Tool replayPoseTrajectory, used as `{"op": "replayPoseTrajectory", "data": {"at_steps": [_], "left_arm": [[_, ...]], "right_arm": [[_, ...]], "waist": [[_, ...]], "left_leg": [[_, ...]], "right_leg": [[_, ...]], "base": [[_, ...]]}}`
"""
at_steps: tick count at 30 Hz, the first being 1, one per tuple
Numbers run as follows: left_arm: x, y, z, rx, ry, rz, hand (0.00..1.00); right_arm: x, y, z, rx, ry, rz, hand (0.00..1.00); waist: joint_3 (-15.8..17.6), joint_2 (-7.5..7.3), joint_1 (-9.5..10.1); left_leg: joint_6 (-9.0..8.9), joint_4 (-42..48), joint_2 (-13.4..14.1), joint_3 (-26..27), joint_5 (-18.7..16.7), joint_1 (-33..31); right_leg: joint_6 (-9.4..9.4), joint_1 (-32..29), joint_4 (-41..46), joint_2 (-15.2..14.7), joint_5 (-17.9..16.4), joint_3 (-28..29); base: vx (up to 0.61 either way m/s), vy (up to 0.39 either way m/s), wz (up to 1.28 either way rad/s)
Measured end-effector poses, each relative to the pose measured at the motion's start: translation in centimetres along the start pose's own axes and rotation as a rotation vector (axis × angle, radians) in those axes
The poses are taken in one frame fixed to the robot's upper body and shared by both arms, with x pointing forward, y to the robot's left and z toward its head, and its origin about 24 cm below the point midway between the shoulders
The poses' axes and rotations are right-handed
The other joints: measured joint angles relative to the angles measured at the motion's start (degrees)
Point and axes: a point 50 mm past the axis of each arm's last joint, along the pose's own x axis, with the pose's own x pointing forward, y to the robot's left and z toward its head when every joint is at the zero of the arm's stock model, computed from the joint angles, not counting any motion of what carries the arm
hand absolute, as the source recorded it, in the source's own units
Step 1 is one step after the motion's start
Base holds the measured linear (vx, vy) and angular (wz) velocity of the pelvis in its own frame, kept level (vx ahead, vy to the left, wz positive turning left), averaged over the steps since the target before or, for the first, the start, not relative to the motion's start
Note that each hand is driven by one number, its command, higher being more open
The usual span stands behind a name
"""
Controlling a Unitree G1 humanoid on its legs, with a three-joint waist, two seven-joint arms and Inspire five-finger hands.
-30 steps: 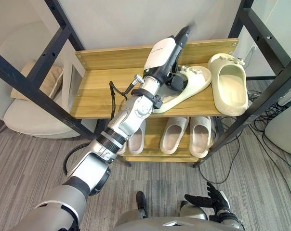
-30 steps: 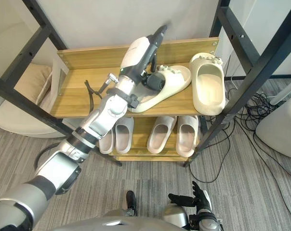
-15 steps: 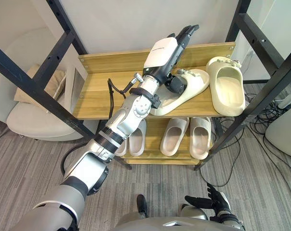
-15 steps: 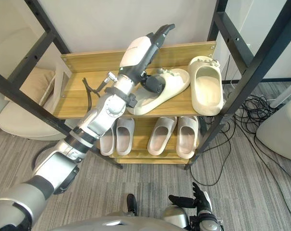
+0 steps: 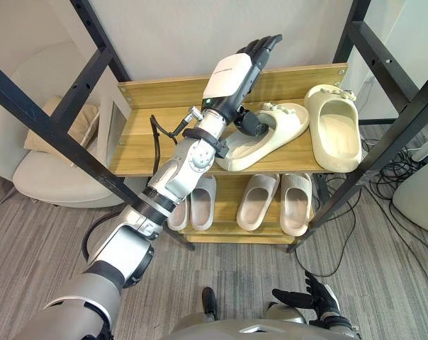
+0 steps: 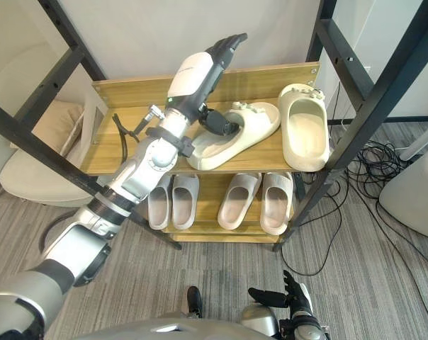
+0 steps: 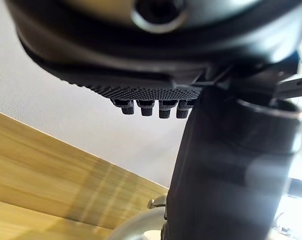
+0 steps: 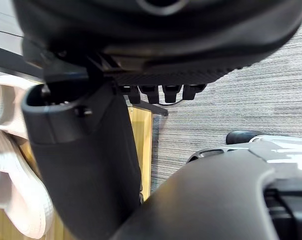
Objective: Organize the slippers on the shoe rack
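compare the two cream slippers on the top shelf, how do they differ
The left slipper lies slanted, toe angled toward the right slipper, which lies straight, toe pointing back. The left hand hovers by the left slipper; no hand is near the right slipper. Both are cream, sole-down, on the top shelf.

Matt rubbery slippers [image 5: 338,134], wood-grain rack shelf [image 5: 147,134], smooth blk metal frame [image 5: 370,170]

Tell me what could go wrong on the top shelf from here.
The angled slipper lies skewed with its heel at the top shelf's front edge. A push from the open left hand, whose thumb is at its strap, could tip it off. Swinging it straight could also knock the right slipper, which lies close beside its toe.
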Motion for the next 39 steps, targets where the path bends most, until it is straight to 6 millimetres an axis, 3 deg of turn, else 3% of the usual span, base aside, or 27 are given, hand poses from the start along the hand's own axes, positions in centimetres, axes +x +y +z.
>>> {"op": "replayPoseTrajectory", "data": {"at_steps": [9, 15, 19, 23, 27, 33, 39], "left_arm": [[-2.6, 2.4, -2.3, -0.049, 0.067, 0.089, 1.00], [-5.5, 3.4, -4.7, -0.223, 0.188, 0.185, 1.00], [-8.4, 2.7, -6.2, -0.382, 0.291, 0.217, 1.00], [-12.2, 0.4, -7.3, -0.679, 0.431, 0.219, 1.00], [-14.2, -0.8, -7.9, -0.875, 0.511, 0.219, 1.00], [-15.6, -1.4, -7.2, -1.100, 0.508, 0.213, 1.00], [-15.2, -2.4, -5.7, -1.217, 0.472, 0.159, 1.00]], "right_arm": [[-0.1, -0.3, -0.5, 0.002, 0.022, -0.002, 1.00], [-0.2, -0.3, -0.9, -0.008, 0.038, -0.002, 1.00], [-0.2, -0.2, -1.1, -0.014, 0.048, 0.001, 1.00], [-0.3, -0.1, -1.6, -0.028, 0.074, 0.003, 1.00], [-0.3, 0.1, -1.8, -0.037, 0.089, 0.011, 1.00], [-0.3, 0.3, -1.8, -0.058, 0.089, 0.024, 1.00], [-0.3, 0.4, -1.8, -0.070, 0.090, 0.033, 1.00]], "waist": [[-0.48, 0.49, 1.45], [-1.22, 0.31, 2.57], [-1.52, 0.03, 2.88], [-1.91, -0.72, 4.84], [-2.24, -1.38, 5.39], [-2.49, -1.86, 5.47], [-2.64, -2.09, 5.54]], "left_leg": [[-0.03, 0.00, -0.06, -0.71, 0.01, -0.01], [-0.08, 0.00, -0.09, -1.30, 0.04, -0.04], [-0.13, 0.00, -0.10, -1.88, 0.07, 0.08], [-0.14, -0.01, -0.06, -2.22, 0.05, 0.03], [-0.13, -0.02, -0.07, -2.53, 0.05, 0.03], [-0.16, -0.03, -0.13, -2.78, 0.01, 0.08], [-0.20, -0.04, -0.14, -2.83, -0.03, 0.07]], "right_leg": [[0.03, 0.10, 0.49, -0.03, -0.45, -0.51], [-0.03, 0.28, 0.79, -0.03, -0.84, -1.19], [-0.04, 0.86, 0.36, 0.05, -0.83, -1.77], [-0.04, 1.08, -0.03, 0.06, -0.81, -2.04], [0.06, 1.52, -0.46, 0.02, -0.73, -2.43], [0.09, 1.97, -0.93, 0.04, -0.69, -2.83], [0.07, 2.12, -1.18, 0.07, -0.66, -2.94]], "base": [[0.00, 0.000, 0.03], [0.00, -0.002, 0.05], [-0.01, -0.003, 0.08], [-0.01, 0.003, 0.03], [-0.01, 0.004, 0.05], [0.00, 0.001, 0.03], [0.00, 0.000, 0.00]]}}
